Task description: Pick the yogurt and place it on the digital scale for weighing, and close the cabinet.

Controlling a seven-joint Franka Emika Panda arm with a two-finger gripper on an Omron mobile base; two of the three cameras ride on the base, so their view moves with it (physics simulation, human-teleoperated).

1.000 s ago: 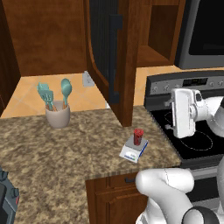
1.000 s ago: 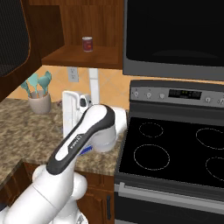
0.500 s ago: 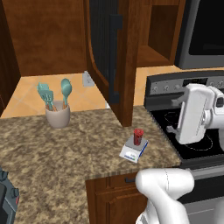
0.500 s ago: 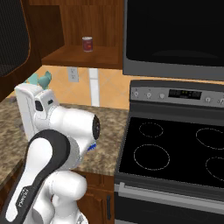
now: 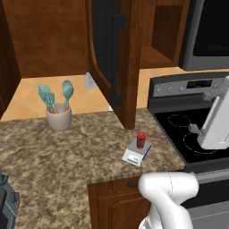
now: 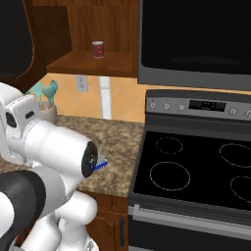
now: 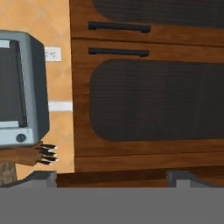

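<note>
**Yogurt on the scale, cabinet door ajar, fingers spread and empty**

While the gripper (image 7: 112, 175) is turned toward a run of dark-panelled wooden doors (image 7: 153, 96), its two fingers are seen spread wide at the bottom of the hand view, with nothing held between them. Above the fingers, two dark bar handles (image 7: 118, 27) are shown lying across the wood in that rolled view. Off to the left of the left finger, a grey toaster oven (image 7: 22, 87) is seen against the tan tiled wall.

In the left base view, the yogurt (image 5: 141, 139) is shown standing upright on the digital scale (image 5: 136, 155), which rests on the speckled counter (image 5: 67, 156) near its front edge, well apart from the fingers. The cabinet (image 5: 134, 49) is seen open, its ribbed door (image 5: 105, 44) swung out over the counter with the dark vertical handle (image 5: 117, 58) on its face. A grey utensil cup (image 5: 58, 117) with teal spatulas is placed further back on the counter. The stove (image 5: 192, 129) is set just beside the counter.

In the right base view, a red can (image 6: 98, 49) is shown on the open shelf, and a blue corner of the scale is glimpsed past the arm.
</note>
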